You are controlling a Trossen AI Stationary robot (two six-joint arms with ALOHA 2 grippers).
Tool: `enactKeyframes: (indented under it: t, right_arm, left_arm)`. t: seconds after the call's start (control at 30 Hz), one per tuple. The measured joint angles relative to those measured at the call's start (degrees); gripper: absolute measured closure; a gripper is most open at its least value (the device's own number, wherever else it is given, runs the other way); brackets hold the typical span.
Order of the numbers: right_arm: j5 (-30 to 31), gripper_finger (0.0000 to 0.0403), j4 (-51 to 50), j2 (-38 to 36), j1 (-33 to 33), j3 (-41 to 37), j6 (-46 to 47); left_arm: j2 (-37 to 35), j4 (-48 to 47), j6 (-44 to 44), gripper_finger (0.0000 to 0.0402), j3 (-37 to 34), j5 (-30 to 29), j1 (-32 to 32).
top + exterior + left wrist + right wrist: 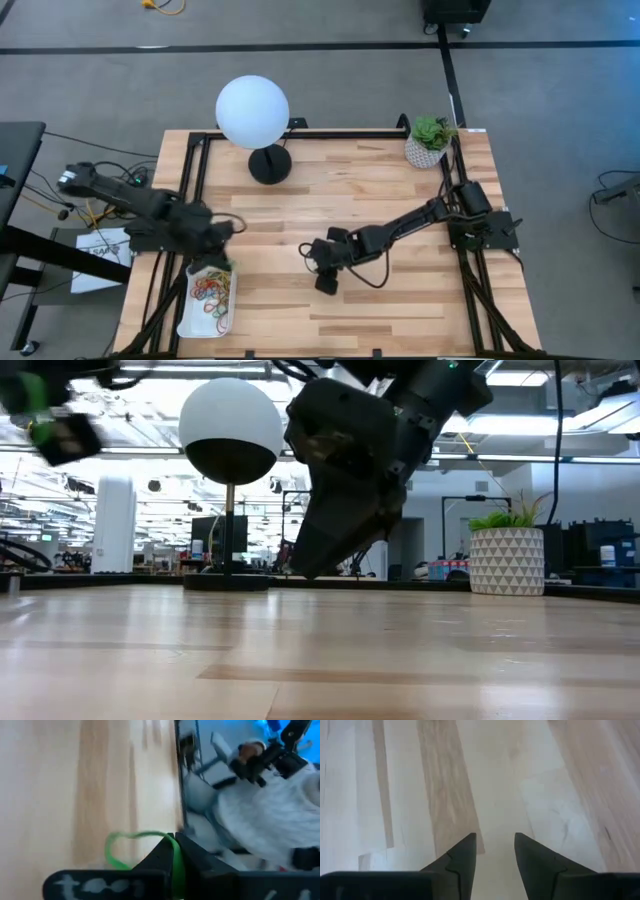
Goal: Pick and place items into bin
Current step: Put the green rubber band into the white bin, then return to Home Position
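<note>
Green band clamped in left gripper above the bin.
The thin green rubber band (125, 847) sits pinched in the closed left gripper (212, 247) just over the small white shallow tray (187, 322); it may cling or spring outside on release. Right gripper (495, 852) hovers mid-table, fingers apart, empty.

In the high view the left end effector (222, 262) covers the bin's (186, 322) far end. The bands (210, 290) are too small to count. The green band (120, 851) is blurred, partly hidden by fingers.
</note>
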Motion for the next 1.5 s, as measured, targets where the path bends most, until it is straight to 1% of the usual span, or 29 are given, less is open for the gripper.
enactKeyframes:
  t: [0.07, 0.17, 0.23, 0.3, 0.37, 0.47, 0.53, 0.63, 0.77, 0.83, 0.9, 0.97, 1.03, 1.13, 1.23, 1.37, 1.43, 1.5]
  right_arm:
    - [0.23, 0.0276, -0.39, 0.00, 0.34, 0.00, -0.18]
    - [0.30, 0.0277, -0.67, 0.00, 0.45, 0.00, -1.60]
    - [0.33, 0.0277, -0.66, -0.02, 0.45, 0.00, -2.90]
    - [0.37, 0.0277, -0.69, -0.02, 0.45, 0.00, -3.21]
    - [0.37, 0.0277, -0.69, -0.02, 0.36, 0.00, -3.27]
    - [0.37, 0.0277, -1.25, -0.02, 0.01, 0.00, -3.32]
    - [0.41, 0.0277, -1.92, -0.02, -0.31, 0.00, -3.32]
    - [0.52, 0.0277, -2.19, -0.02, -0.73, 0.00, -3.65]
    - [0.52, 0.0277, -2.19, -0.02, -1.45, 0.00, -5.98]
    - [0.50, 0.0277, -2.19, -0.02, -1.84, 0.00, -6.21]
    - [0.46, 0.0277, -2.20, -0.02, -2.32, 0.00, -6.29]
    - [0.48, 0.0277, -2.16, -0.02, -2.90, 0.00, -6.27]
    - [0.48, 0.0277, -2.26, -0.02, -3.49, 0.00, -6.33]
    - [0.55, 0.0277, -3.69, -0.02, -4.63, 0.00, -6.62]
    - [0.68, 0.0277, -4.03, -0.33, -6.99, 0.00, -10.64]
    - [0.86, 0.0277, -14.92, -4.04, -11.55, 3.33, -10.84]
    - [2.78, 0.0277, -20.74, -7.10, -13.43, 5.11, -10.71]
    - [4.85, 0.0277, -24.08, -10.14, -14.78, 6.02, -10.97]
  left_arm:
    - [-3.35, -5.28, -8.14, 0.0401, 0.00, -0.23, -3.71]
    - [-5.72, -12.23, -17.46, 0.0401, -0.01, -3.34, -10.11]
    - [-5.61, -15.91, -23.25, 0.0401, -0.03, -4.64, -13.88]
    - [-4.32, -16.85, -28.99, 0.0401, -0.50, -5.08, -17.19]
    - [-2.53, -16.89, -32.38, 0.0401, -1.03, -6.53, -19.71]
    - [0.97, -16.78, -34.87, 0.0400, -1.42, -10.91, -22.36]
    - [3.78, -16.94, -36.23, 0.0395, -1.55, -12.46, -23.31]
    - [8.17, -16.18, -37.20, 0.0379, -1.55, -10.38, -23.89]
    - [13.47, -15.38, -39.96, 0.0343, -1.55, -6.47, -23.94]
    - [15.46, -14.86, -39.86, 0.0325, -1.54, -5.16, -23.93]
    - [16.98, -15.11, -37.49, 0.0311, -1.53, -3.80, -23.84]
    - [17.94, -15.11, -36.33, 0.0302, -1.53, -3.84, -23.60]
    - [18.18, -15.21, -37.30, 0.0298, -1.27, -5.62, -23.52]
    - [18.16, -17.12, -37.05, 0.0297, 0.67, -9.92, -23.26]
    - [18.17, -24.51, -30.94, 0.0301, 4.49, -17.19, -21.36]
    - [18.18, -38.84, -24.16, 0.0303, 11.64, -29.55, -18.33]
    - [18.14, -44.97, -20.45, 0.0304, 15.50, -35.75, -17.16]
    - [18.14, -49.55, -20.77, 0.0304, 18.80, -41.54, -16.49]
